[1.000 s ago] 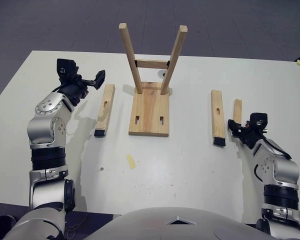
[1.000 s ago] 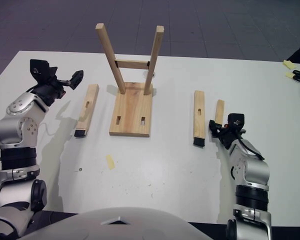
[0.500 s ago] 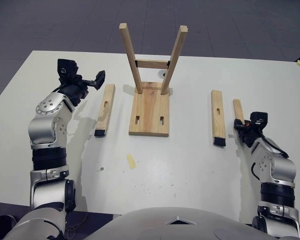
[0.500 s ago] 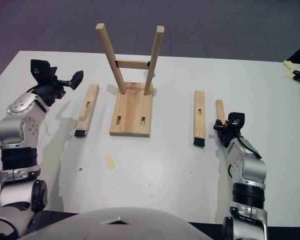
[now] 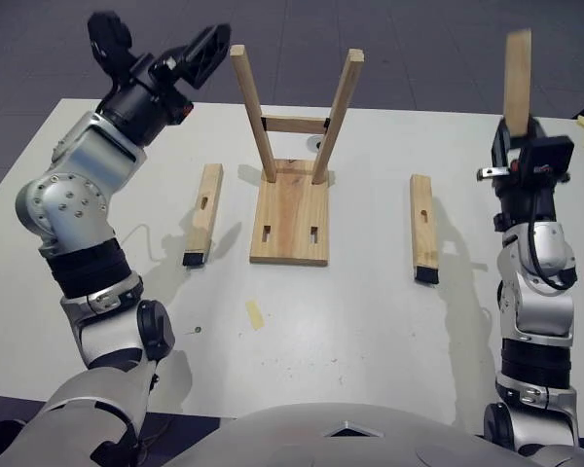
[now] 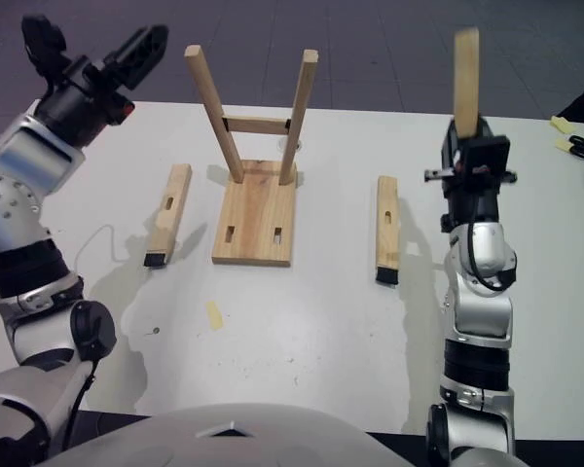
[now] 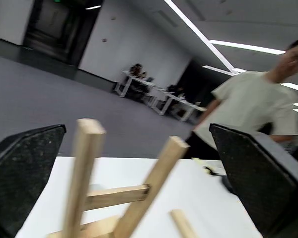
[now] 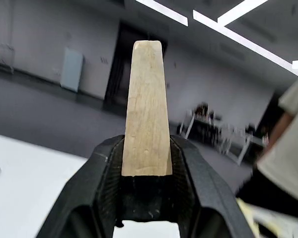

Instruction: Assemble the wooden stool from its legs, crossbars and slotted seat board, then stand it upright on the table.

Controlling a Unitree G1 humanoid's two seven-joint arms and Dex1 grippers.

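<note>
Stool seat board [image 5: 290,216] lies on bench [image 5: 370,321], two legs [image 5: 254,112] and a crossbar [image 5: 295,125] standing in its far slots. Right tool [image 8: 147,148] pinches spare crossbar [image 5: 517,68] upright, likely for clearance; left tool [image 5: 158,51] spread, hovering near them.

Two-arm rig, silver over black.
Left arm [image 5: 73,195] and right arm [image 5: 537,302] are wearing rounded silver shells with ribbed black rings at the joints; small screws are circling the left arm's round joint cap [image 5: 62,199]; a black cable [image 5: 533,255] is looping along the right arm; left gripper [image 5: 161,31] and right gripper [image 8: 147,148] are showing matte black, textured fingers.
</note>
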